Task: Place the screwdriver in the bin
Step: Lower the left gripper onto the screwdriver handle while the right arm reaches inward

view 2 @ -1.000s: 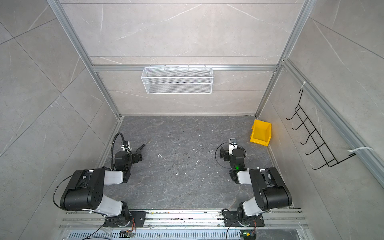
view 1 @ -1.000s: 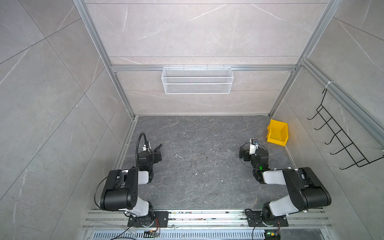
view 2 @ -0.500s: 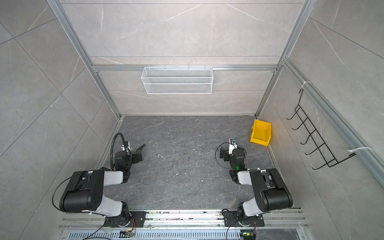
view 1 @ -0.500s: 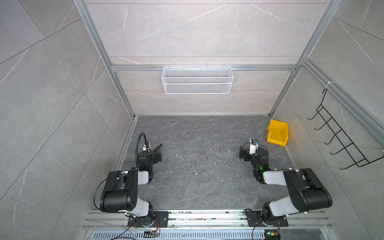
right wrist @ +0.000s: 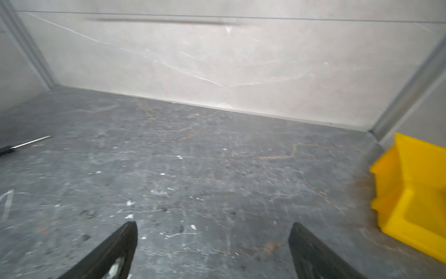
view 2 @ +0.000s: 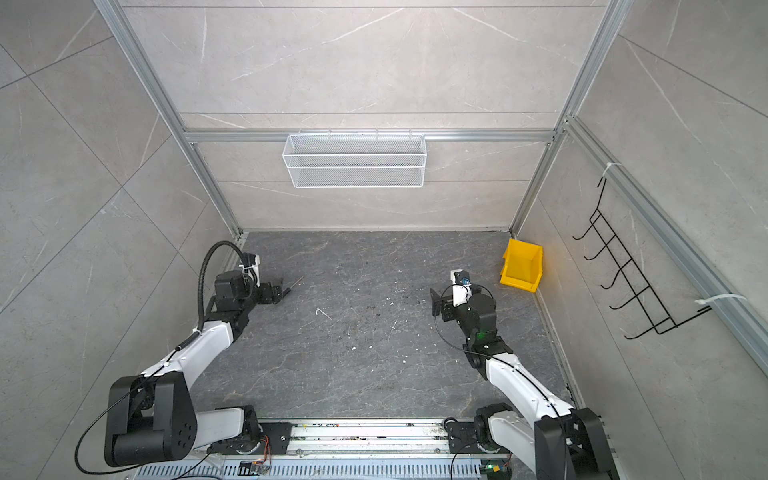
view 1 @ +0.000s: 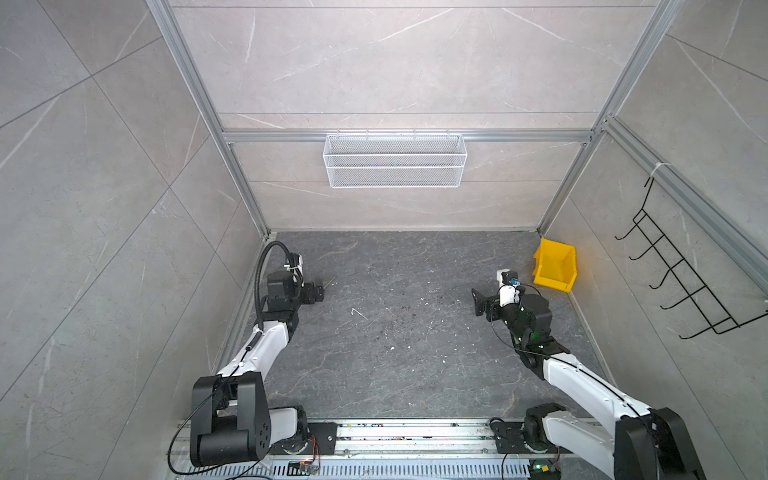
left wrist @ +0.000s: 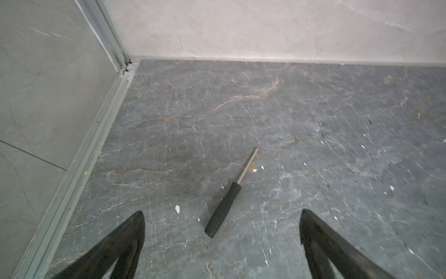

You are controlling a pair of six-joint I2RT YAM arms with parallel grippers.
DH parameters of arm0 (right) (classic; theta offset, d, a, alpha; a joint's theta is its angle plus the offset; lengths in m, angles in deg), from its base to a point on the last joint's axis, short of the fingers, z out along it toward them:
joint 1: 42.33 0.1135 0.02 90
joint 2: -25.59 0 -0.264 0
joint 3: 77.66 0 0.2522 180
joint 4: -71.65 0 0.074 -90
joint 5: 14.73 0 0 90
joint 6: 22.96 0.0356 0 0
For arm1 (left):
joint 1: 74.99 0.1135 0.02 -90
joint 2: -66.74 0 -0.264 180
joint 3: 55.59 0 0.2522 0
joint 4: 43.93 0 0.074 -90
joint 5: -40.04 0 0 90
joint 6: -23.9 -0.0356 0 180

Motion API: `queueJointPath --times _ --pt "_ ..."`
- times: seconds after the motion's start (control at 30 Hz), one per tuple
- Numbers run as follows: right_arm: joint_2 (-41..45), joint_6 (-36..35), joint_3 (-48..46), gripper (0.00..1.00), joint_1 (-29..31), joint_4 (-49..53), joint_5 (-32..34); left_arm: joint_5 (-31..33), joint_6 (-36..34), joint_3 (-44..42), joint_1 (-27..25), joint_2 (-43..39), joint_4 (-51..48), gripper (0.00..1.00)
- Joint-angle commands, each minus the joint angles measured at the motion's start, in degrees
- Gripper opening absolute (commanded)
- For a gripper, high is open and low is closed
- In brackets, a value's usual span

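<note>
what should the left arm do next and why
Probably ease the left gripper forward and down until it straddles the black handle of the screwdriver. Its jaws stand open, and the handle lies on the floor just ahead, roughly centred between them, not yet gripped. The bin sits empty on the far side.

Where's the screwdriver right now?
The screwdriver lies flat on the floor on the left side, just ahead of the left gripper's open jaws in the left wrist view, untouched; the bin sits across the floor by the right wall.
</note>
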Motion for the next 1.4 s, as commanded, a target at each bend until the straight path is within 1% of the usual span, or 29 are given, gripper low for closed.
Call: queueJointPath --times 0.0,0.1,0.27,0.43,0.63,0.87,1.0,1.07,1.2,1.23,1.37 --pt "1.78 -2.56 4.82 0.99 4.99 7.87 -3.72 -5.68 -4.11 5.57 -0.12 0.5 -15.73 1.0" --pt "2.04 -4.74 8.47 0.99 10.58 11.21 -3.77 -7.24 -7.62 9.03 -0.1 1.55 -21.73 1.0" --pt "0.69 -2.81 13.42 0.99 18.06 10.52 -3.06 -7.77 -14.14 14.64 -0.11 4.97 -29.67 1.0" --pt "-3.2 -5.34 18.23 0.99 26.05 9.88 -1.08 -6.79 -18.29 19.33 -0.06 10.83 -34.47 1.0" --pt "-10.13 -9.54 23.66 0.99 34.35 10.25 -0.39 -4.24 -21.33 23.04 -0.06 18.87 -36.3 0.99" --pt "-16.93 -9.21 27.1 0.99 38.63 8.12 -1.18 -3.22 -24.47 28.99 -0.08 27.01 -40.74 0.96" --pt "-18.43 -8.87 27.9 0.99 39.9 7.77 -1.53 -1.52 -25.4 32.09 -0.1 31.02 -42.72 0.95" --pt "-18.73 -9.0 28.08 0.99 40.45 7.84 -1.69 0.12 -25.58 32.83 -0.07 32.39 -42.61 0.94" --pt "-19.14 -9.27 28.19 0.99 41.07 8.03 -1.79 1.12 -26.28 34.21 -0.12 34.92 -41.94 0.91" --pt "-19.2 -9.4 28.2 0.99 41.19 8.03 -1.66 1.42 -26.29 34.69 -0.07 35.73 -41.65 0.9" --pt "-19.58 -9.4 28.36 0.99 41.4 8.34 -1.71 2.14 -25.96 36.12 -0.08 38.89 -39.67 0.79"
